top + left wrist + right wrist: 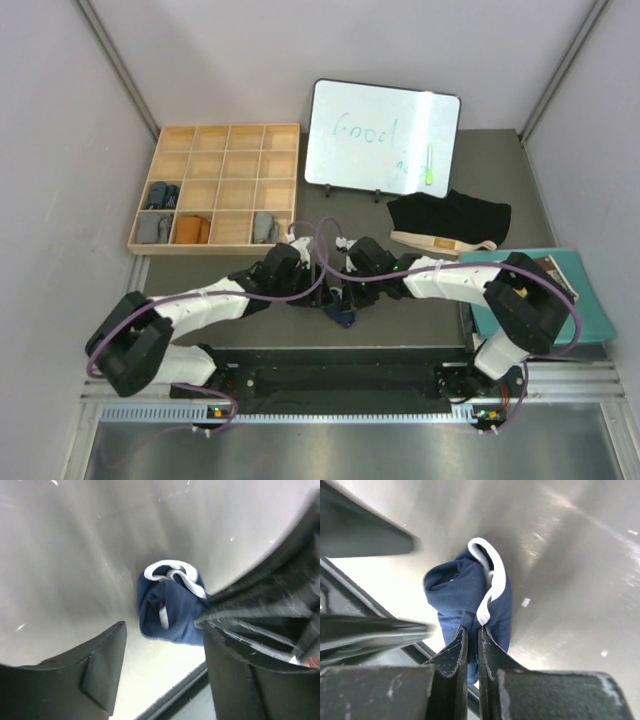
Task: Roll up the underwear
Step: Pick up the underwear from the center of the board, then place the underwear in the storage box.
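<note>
**Entry 1. Right gripper [472, 629].** Jaws drawn almost together, nipping a fold of the navy briefs [455, 587] just beside the white trim [492, 580].

**Entry 2. Left gripper [164, 626].** Jaws wide, nothing between them. The bundle lies just past the tips, at 12 o'clock in its wrist view.

**Entry 3. Navy briefs.** A loose, bunched roll lying on the table [540, 180], between the two wrists and near the front.

**Step in hand (judged).** The roll looks formed, and only the right pinch has hold of it. The next move calls for a lift that does not let the roll unwind. It probably goes to a free cell of the wooden tray [215, 135] at 10 o'clock, where grey rolls [160, 195] and a tan roll [190, 230] already sit.

**Edges.** A black rail [340, 360] runs close by at 6 o'clock, so there is little margin towards the front.

**Open room.**
- The arms crowd 9 and 3 o'clock.
- There is bare table at 12 o'clock, as far as the whiteboard [380, 138].
- The black briefs [450, 213] lie flat and unrolled at 2 o'clock.
- A teal bin [590, 310] lies at 3 o'clock.
</note>
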You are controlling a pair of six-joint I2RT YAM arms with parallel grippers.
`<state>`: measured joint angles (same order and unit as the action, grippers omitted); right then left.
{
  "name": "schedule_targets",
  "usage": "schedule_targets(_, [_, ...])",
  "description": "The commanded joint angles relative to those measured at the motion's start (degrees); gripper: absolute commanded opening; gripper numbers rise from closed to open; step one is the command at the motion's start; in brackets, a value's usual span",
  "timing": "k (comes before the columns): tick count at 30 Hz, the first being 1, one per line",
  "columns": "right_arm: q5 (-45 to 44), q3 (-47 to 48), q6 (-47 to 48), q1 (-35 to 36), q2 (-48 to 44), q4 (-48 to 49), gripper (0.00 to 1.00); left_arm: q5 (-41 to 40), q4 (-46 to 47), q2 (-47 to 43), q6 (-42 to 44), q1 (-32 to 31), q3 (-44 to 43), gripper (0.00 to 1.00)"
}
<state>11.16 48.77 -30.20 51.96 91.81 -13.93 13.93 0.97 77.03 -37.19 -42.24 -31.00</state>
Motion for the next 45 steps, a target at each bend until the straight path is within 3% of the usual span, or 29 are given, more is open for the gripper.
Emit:
schedule_targets(1, [5.61,-5.17,-3.2,-5.37,-3.91,4.87,0.0,-5.49,-11.31,-8.47,2.64,1.98,-4.24,0.73])
schedule_targets(7, [12.38,-3.95,-10.64,-9.24,-10.58,8.04,0.0,-3.31,-14.78,-20.06,3.97,8.13,-5.21,0.77])
schedule_targets(15, [16.8,-3.25,-30.6,-12.24,-19.82,24.46,0.0,4.78,-3.09,-34.67,-0.34,14.02,-3.62,0.76])
schedule_targets(21, [17.93,-2.81,-38.0,-12.15,-20.88,33.62,0.0,5.83,-2.12,-33.35,-3.59,16.22,-5.47,0.71])
schedule_targets(31, [18.72,-3.51,-39.59,-12.06,-21.23,35.2,0.0,12.34,16.95,-34.15,-15.89,16.31,1.38,0.67])
schedule_targets(45, [19.78,-3.42,-40.56,-11.18,-19.48,37.4,0.0,18.5,24.34,-27.91,-18.53,16.22,2.26,0.59])
